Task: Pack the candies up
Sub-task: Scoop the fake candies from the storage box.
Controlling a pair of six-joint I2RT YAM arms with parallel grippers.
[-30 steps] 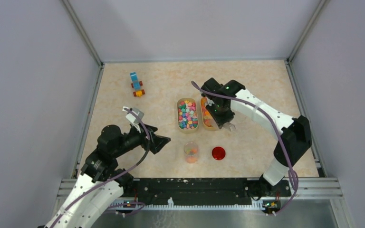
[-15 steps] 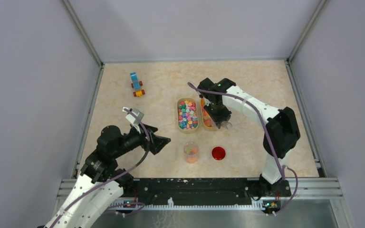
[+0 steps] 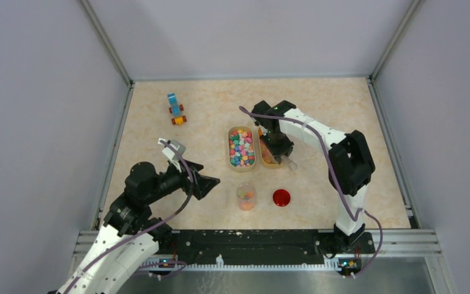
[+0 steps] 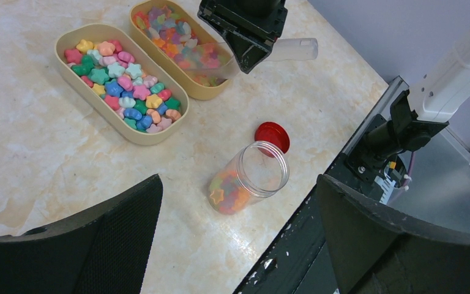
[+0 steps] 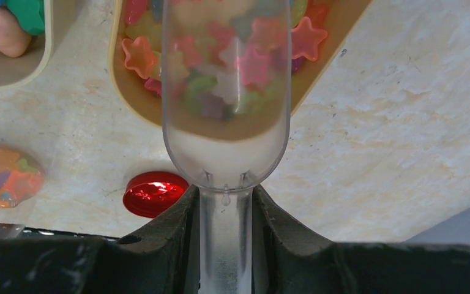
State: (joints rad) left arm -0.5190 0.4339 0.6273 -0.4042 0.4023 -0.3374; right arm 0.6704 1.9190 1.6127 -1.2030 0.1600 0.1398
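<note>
Right gripper (image 5: 226, 236) is clenched on the handle of a clear plastic scoop (image 5: 226, 147). The scoop bowl is laid over the near end of the right-hand beige tray (image 3: 263, 160). Star-shaped candies (image 5: 254, 64) are seen through the bowl; whether they are inside it or under it cannot be told.

Candies are found in three places:
- the left-hand beige tray (image 4: 67, 40) is filled with mixed colours (image 4: 125, 89)
- the right-hand tray, touching or just beside the first, holds a thinner layer
- a small pile sits in the bottom of a clear jar (image 4: 249, 179)

The jar is stood upright with its mouth open, nearer the arm bases than the trays. A round red lid (image 4: 273, 135) is laid flat on the table (image 3: 318, 122) just beside the jar, on the right arm's side, not touching it in the top view.

Left gripper (image 3: 211, 184) is held with its fingers (image 4: 98, 239) spread wide and nothing between them. It is parked near the jar, on the jar's left, and pointed toward it.

A blue-and-orange toy vehicle (image 3: 175, 109) is left at the far left, well apart from everything else.
</note>
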